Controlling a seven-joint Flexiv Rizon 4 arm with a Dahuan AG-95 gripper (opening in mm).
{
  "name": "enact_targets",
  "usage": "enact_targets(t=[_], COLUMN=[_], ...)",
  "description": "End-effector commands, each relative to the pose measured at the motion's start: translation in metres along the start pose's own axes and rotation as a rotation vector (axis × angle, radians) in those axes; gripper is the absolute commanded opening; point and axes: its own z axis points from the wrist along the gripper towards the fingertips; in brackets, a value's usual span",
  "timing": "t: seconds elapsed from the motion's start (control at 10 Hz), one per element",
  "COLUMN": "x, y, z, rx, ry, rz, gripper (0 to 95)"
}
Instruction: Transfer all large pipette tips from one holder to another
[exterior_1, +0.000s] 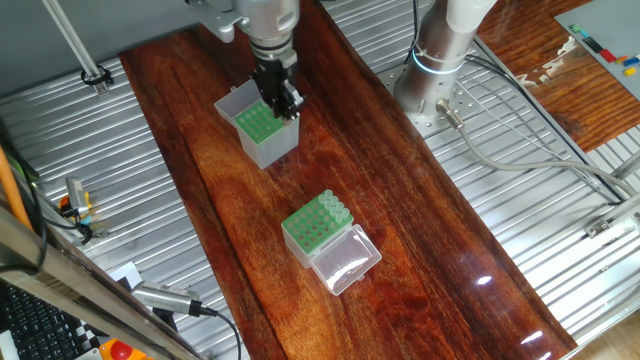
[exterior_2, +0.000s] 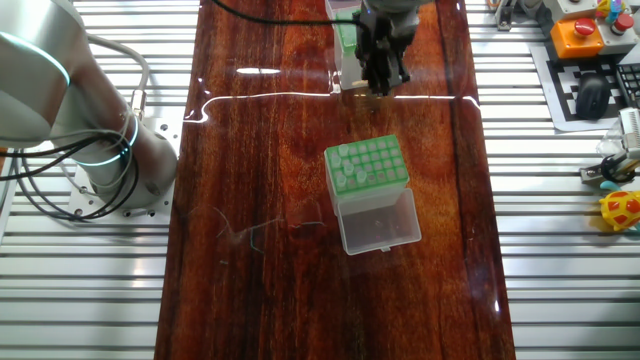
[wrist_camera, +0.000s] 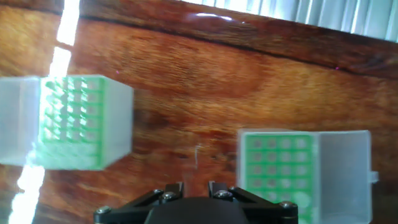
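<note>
While the tool (exterior_1: 283, 100) hovers, bare table between the holders lies beneath — not touched.

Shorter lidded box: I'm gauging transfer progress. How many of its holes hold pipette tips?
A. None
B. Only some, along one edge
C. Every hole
B: in the shorter box, the large pipette tips stand only along one edge of the green plate; the other holes show empty.
</note>
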Motion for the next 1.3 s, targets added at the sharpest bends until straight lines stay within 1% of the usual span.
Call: enact_targets(t=[0.1,0.2,0.3,0.4,0.5,0.6,0.7,0.8,0.9,1.0,1.1,1.2,1.3], x=[0.002,0.002,0.002,0.005,0.011,0.016,0.024,0.03,0.032,0.032,0.032,0.032,0.032], y=[-0.001,-0.001,-0.001,-0.016,-0.038,-0.056,-0.081,-0.091,-0.09,-0.09,-0.09,-0.09,-0.09], z=[-0.001,-0.001,-0.001,0.005,0.011,0.015,0.019,0.022,0.023,0.023,0.023,0.023,0.023], rx=[0.007,0.017,0.019,0.024,0.023,0.022,0.019,0.019,0.015,0.017,0.017,0.02,0.029], ry=[0.012,0.015,0.011,0.002,0.002,0.002,0.003,0.003,0.003,0.007,0.007,0.001,0.003], rz=[0.108,0.161,0.167,0.153,0.12,0.092,0.048,0.028,0.034,0.056,0.056,0.13,0.201], gripper=[19.0,19.0,19.0,19.0,19.0,19.0,19.0,19.0,19.0,19.0,19.0,19.0,19.0])
